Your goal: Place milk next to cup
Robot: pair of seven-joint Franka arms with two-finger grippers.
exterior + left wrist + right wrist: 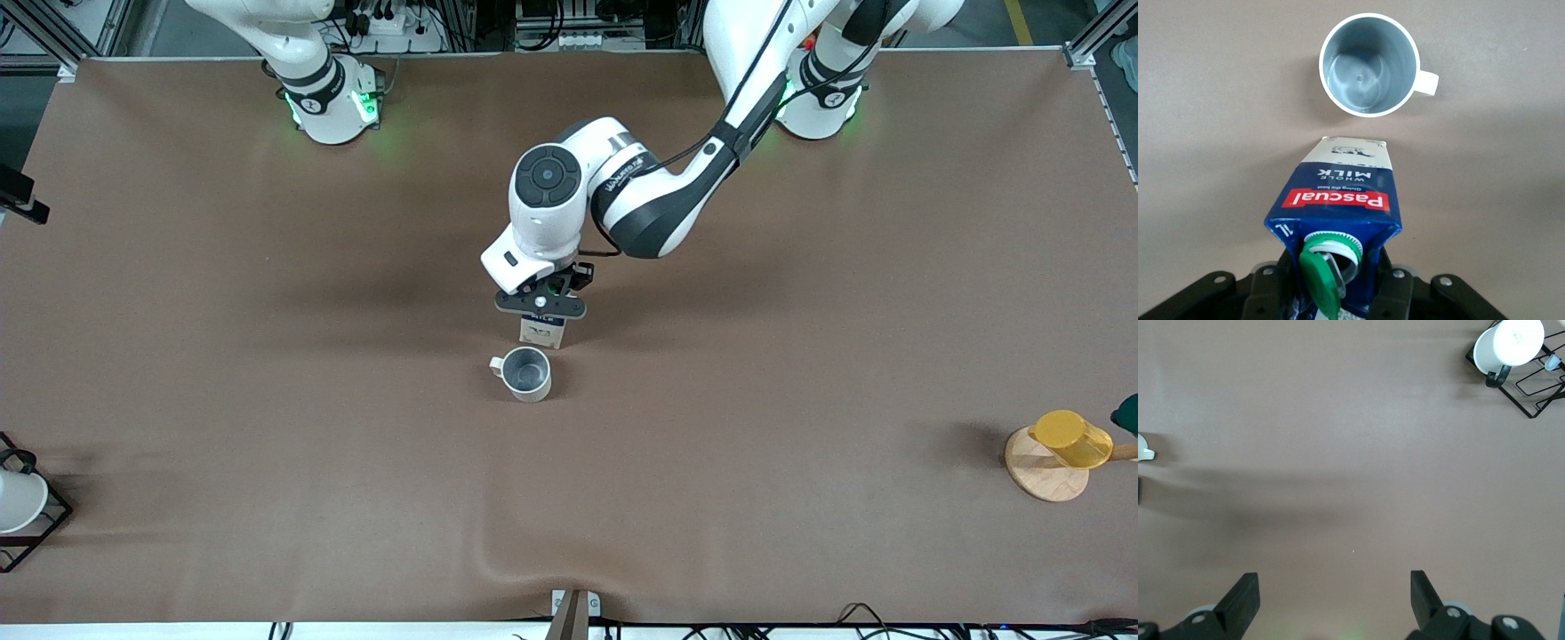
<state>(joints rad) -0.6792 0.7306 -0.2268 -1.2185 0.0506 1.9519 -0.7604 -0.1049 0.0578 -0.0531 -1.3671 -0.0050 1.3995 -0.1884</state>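
Left wrist view: milk (1338, 200) cap open | front view: cap hidden

The left arm is stretched from its base out over the middle of the bench, its wrist bent downward, and the left hand (541, 307) is closed on the top of the milk (543, 332). The right arm waits, raised above the bench, with the right hand (1335, 600) spread open, fingers apart.
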